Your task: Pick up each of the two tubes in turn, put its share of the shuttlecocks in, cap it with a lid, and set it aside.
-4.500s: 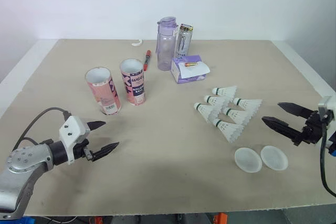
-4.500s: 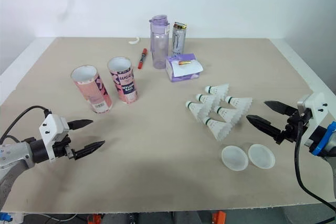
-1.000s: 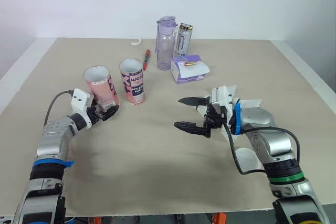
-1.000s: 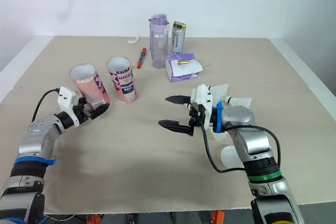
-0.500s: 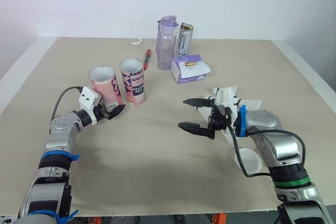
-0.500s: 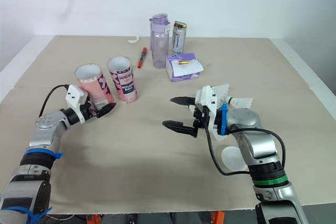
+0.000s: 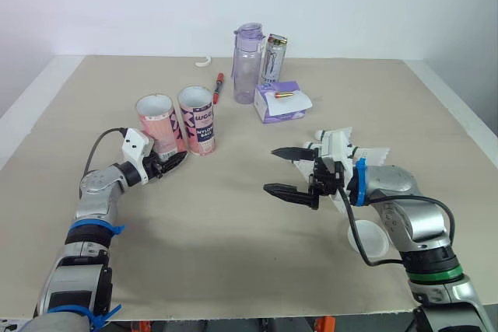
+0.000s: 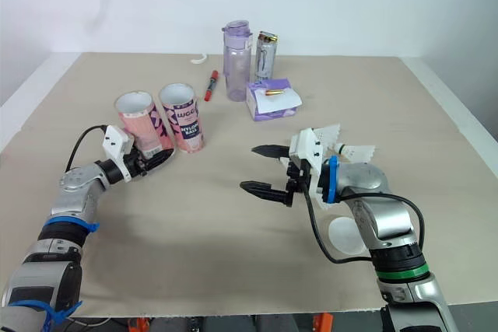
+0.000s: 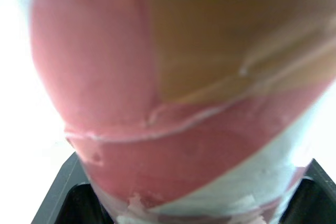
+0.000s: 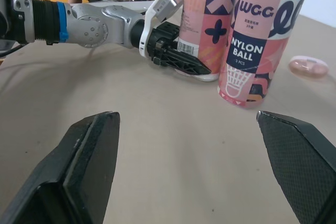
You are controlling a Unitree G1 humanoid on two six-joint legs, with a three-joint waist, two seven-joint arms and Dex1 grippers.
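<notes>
Currently left gripper [image 7: 170, 162] sits low at the base of the left tube [image 7: 158, 120], tube between its two sides in the wrist view. It's clamped now. Tube stands near the table's [image 7: 233, 262] left side, leaning a bit, just beside the right tube [image 7: 198, 120]. Right gripper [image 7: 268, 169] hovers mid-table, spread wide, empty.

Risks: the hold is very low, so on lift the tube will likely tip or swivel. If the grip is loose, it slips out. The neighbour is close, so a sideways pull could knock it over. The right forearm lies over the shuttlecocks [image 7: 340, 137] and could sweep them.

Counts: 2 tubes, both open and uncapped. Shuttlecocks are partly hidden, no exact count. 1 lid [image 7: 375, 240] partly showing under the right forearm. 1 bottle [image 7: 247, 64], 1 can [image 7: 271, 60], 1 pen [image 7: 218, 88], 1 box [image 7: 276, 103].
</notes>
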